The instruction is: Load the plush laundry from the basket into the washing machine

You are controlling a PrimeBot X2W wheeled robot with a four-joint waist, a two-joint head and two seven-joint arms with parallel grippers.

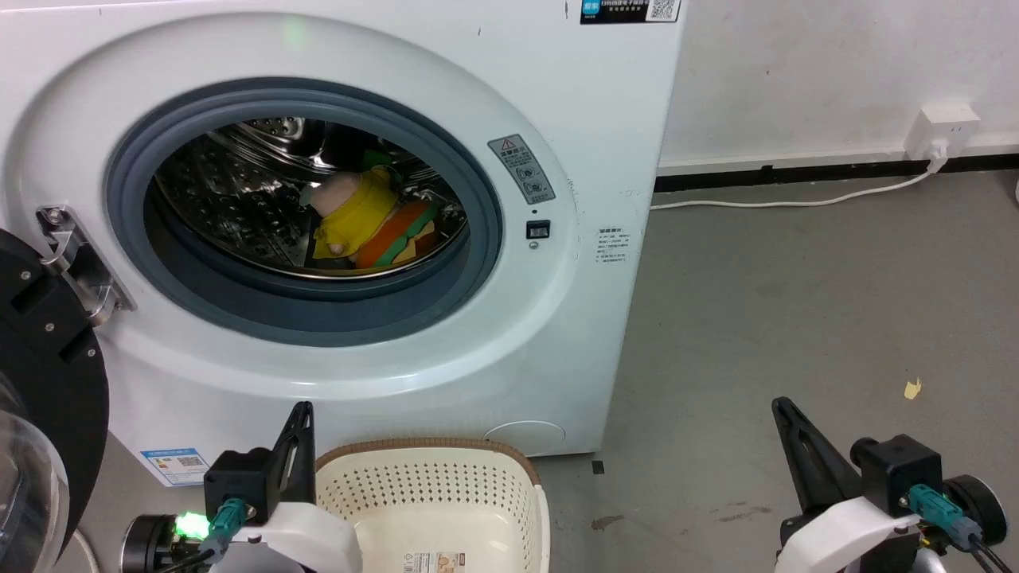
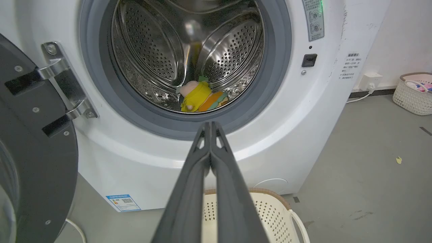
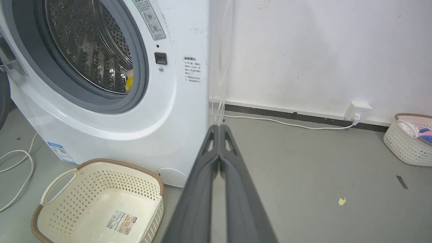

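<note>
Grey floor (image 1: 796, 318) meets washing machine (image 1: 573, 95) holding plush laundry (image 1: 362, 219); left end effector (image 2: 210, 125) and right end effector (image 3: 219, 128) closed, empty.

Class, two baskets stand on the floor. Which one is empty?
The basket before the washing machine; the far basket by the wall holds coloured clothes.

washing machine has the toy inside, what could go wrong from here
The plush laundry lies low near the front lip of the drum, so it might slip onto the grey seal and get pinched. The open door hangs close to the left gripper; a careless swing could strike it.
</note>
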